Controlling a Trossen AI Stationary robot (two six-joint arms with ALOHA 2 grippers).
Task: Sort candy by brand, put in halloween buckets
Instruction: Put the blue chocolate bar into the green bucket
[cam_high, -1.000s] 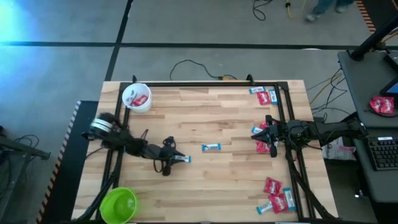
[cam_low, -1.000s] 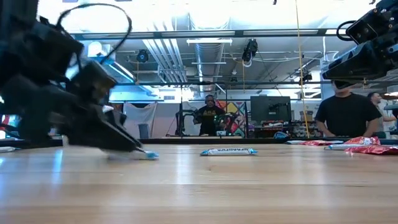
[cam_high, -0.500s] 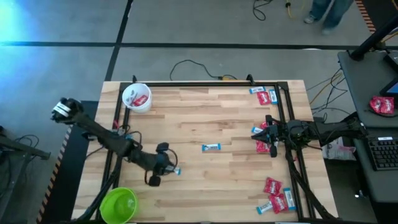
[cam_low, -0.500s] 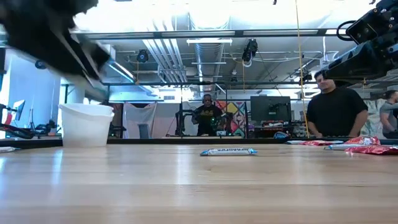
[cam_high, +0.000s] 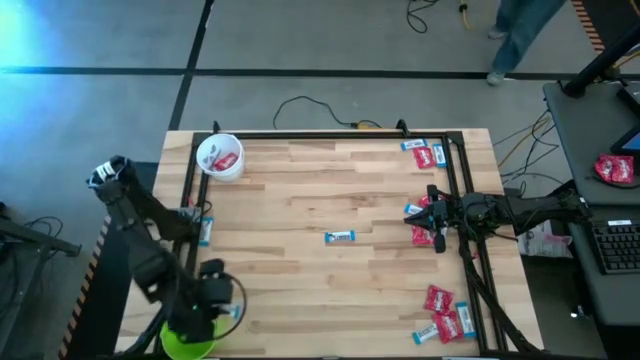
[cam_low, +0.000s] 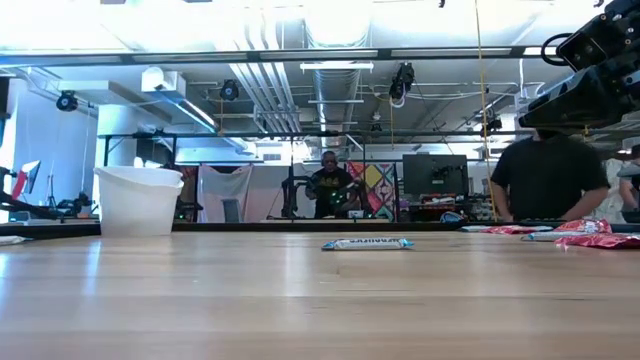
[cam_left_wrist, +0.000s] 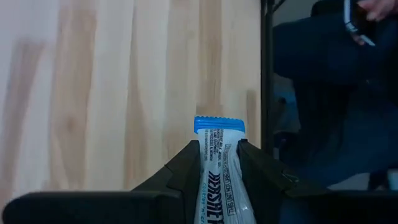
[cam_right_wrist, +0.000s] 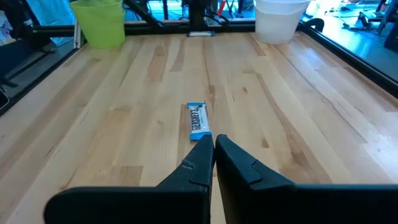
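1. Wood-plank table carries the work, with a workshop and people beyond it.
2. Candy in transit: one light blue and white bar is clamped between the fingers of the left gripper, which hangs over the lime green bucket at the table's near left corner.
3. Candy at rest:
   - a second blue bar lies alone mid-table;
   - red and blue pieces lie grouped along the right edge, with more at the far right corner;
   - the white bucket at the far left corner already holds a red piece.
4. Right gripper waits above the right-edge candy, its fingers brought together on nothing.
5. Step in hand, as judged: delivery of a blue bar to the green bucket. The next move calls for centring the bar over the bucket mouth, then parting the fingers.
6. Limits of view:
   - the left arm covers most of the green bucket from above, so its contents cannot be told;
   - the left wrist view shows table planks past the bar, not the bucket, so alignment is unconfirmed;
   - the low view shows neither the left gripper nor the green bucket.
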